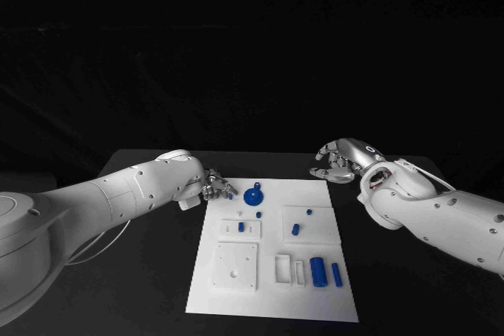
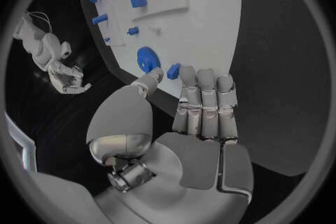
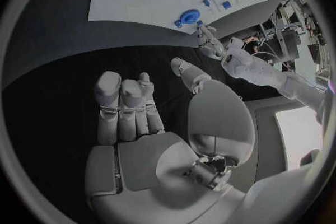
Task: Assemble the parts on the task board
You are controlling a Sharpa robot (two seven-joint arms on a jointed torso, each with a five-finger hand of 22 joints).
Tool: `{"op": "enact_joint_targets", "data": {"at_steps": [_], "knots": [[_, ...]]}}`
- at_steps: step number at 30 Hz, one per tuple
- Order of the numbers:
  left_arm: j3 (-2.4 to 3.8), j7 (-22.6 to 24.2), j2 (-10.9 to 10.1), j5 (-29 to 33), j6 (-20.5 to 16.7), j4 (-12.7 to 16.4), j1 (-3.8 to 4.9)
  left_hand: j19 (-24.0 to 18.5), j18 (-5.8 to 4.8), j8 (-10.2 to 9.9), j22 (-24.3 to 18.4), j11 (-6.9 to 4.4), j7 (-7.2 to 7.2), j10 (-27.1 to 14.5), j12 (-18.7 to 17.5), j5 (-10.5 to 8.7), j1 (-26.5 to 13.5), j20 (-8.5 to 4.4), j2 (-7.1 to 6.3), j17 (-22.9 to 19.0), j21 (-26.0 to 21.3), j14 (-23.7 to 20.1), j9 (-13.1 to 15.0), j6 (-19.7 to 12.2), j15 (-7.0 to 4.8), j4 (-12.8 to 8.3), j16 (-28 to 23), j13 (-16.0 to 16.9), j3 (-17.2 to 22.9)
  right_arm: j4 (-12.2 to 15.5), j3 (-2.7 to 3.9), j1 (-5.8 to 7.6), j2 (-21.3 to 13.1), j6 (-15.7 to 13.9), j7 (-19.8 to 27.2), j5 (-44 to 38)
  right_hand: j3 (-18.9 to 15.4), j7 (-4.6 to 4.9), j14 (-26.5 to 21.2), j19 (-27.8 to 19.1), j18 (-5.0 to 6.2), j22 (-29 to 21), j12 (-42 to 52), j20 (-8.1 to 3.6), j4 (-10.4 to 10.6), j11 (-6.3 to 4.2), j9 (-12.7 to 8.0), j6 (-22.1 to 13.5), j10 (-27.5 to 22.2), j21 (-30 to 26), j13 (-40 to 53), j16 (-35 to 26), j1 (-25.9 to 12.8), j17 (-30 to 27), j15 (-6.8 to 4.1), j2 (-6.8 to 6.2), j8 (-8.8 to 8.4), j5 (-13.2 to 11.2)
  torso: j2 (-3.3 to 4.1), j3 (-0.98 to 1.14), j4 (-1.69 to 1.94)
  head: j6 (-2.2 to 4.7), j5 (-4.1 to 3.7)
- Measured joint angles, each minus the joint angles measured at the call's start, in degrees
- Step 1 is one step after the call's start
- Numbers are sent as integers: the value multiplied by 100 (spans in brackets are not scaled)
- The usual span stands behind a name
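reaching in over the far left corner of the white board, the left hand has its fingers partly curled side by side and grips nothing; its fingertips sit just beside a small blue piece near the board's edge. right next to that piece lies a round blue disc. further down the board a blue peg and a smaller blue bit stand in raised white blocks, and a thick blue cylinder and a thin blue bar lie near the closest edge. the right hand hovers above the black counter beyond the board's far right corner, fingers loosely curled, empty, well apart from every piece.
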Motion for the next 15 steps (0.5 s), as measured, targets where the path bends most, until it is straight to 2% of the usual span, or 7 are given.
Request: {"op": "enact_joint_targets", "data": {"at_steps": [2,5,7,9,15], "knots": [[0,2,0,6,15,-13,0,0,0,5,5,0,0,0,-18,0,14,0,121,4,0,0,-17,0,0,-34,0,9,-34,-1,0,0,0,0,0,0,0,0,0,0,0,0,0,0,0,0,0,0,0,0,0,0,0,0,0,0,0,0,-1,0,-1,-1,0],[1,4,-1,22,28,-24,0,-13,0,5,12,0,-9,0,-18,0,36,-13,152,11,0,0,-34,9,0,-50,0,9,-50,-2,0,0,-1,0,0,0,0,0,0,0,0,0,0,1,0,0,0,0,0,0,0,0,0,0,0,0,0,0,-2,1,-1,-1,-1],[1,5,-1,36,37,-28,0,-21,-1,5,21,-1,-21,1,-18,0,65,-21,248,18,0,0,-42,21,0,-119,0,16,-60,-4,0,0,-2,0,1,0,0,0,0,-1,0,0,0,1,0,0,0,0,0,0,0,0,0,-1,0,0,0,0,-3,1,-1,-2,-2],[1,6,-1,54,43,-30,0,-21,0,5,21,-1,-21,0,-18,0,81,-21,265,18,0,0,-45,21,0,-149,-23,16,-68,-4,0,0,-2,0,1,0,0,0,0,-1,0,-1,0,1,0,0,0,0,0,0,0,0,0,-1,0,0,0,0,-3,1,-1,-4,-6],[0,19,11,124,62,-41,-1,-21,-1,4,36,15,-1,16,-39,0,147,-21,467,28,-21,0,-64,42,0,-254,-23,16,-75,-9,0,0,3,0,1,1,0,-1,0,23,1,-1,0,-4,0,0,0,-1,0,0,-5,0,0,-1,0,0,0,0,-3,0,-1,-8,-3]]}}
